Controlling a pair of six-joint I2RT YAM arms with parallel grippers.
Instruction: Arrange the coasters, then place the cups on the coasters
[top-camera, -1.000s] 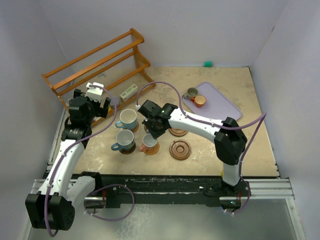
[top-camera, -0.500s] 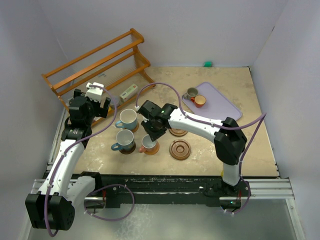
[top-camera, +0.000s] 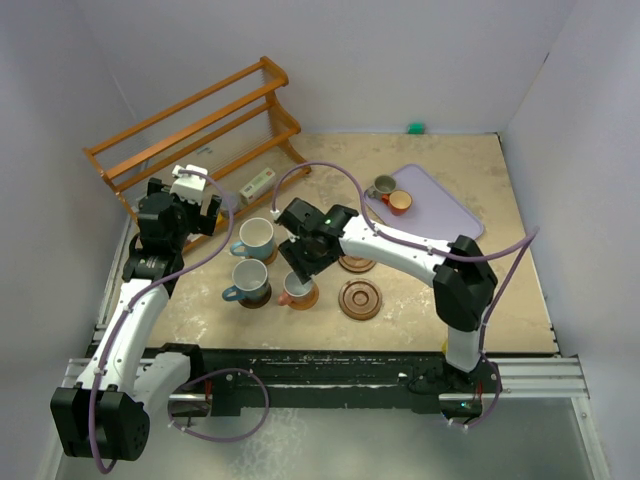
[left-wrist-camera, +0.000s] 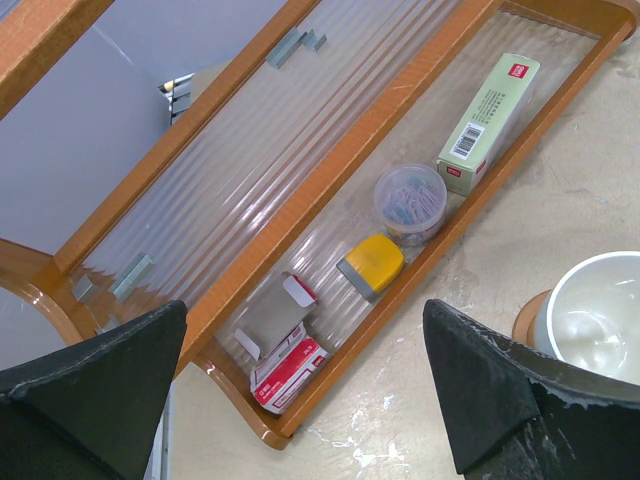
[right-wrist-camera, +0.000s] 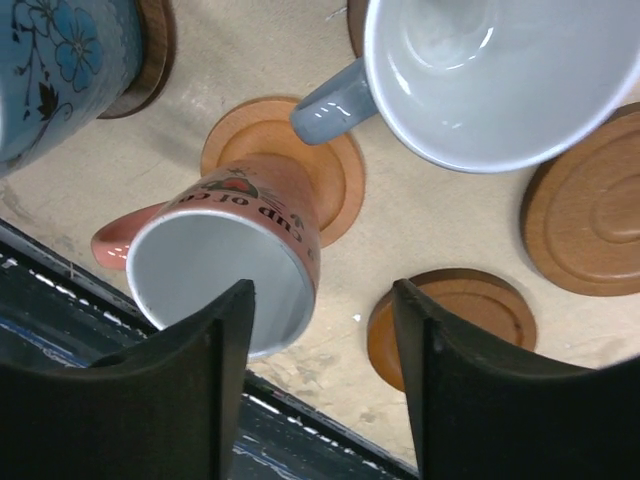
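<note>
**A:** Where is the pink cup (right-wrist-camera: 225, 260)?

**B:** Upright on a tan-orange coaster (right-wrist-camera: 290, 160).

**A:** And the right gripper (right-wrist-camera: 322, 300)?

**B:** Directly above the pink cup and pointing down, its arm reaching in from the right with a bent elbow. The fingers are parted. One finger (right-wrist-camera: 190, 390) overlaps the rim, the other stands clear, and nothing is clamped.

**A:** What is around the pink cup?

**B:** Just left of it is a grey-blue cup (top-camera: 248, 280) on a dark coaster (top-camera: 258, 299). Behind that is a light blue cup (top-camera: 256, 237). To its right is a bare ringed coaster (top-camera: 359, 299). Farther right and back is the lavender tray (top-camera: 440, 205) with an orange cup (top-camera: 399, 202).

**A:** And the left gripper (left-wrist-camera: 305, 310)?

**B:** Well left of the pink cup, raised over the wooden rack (left-wrist-camera: 330, 190), with its fingers spread wide and empty.
</note>
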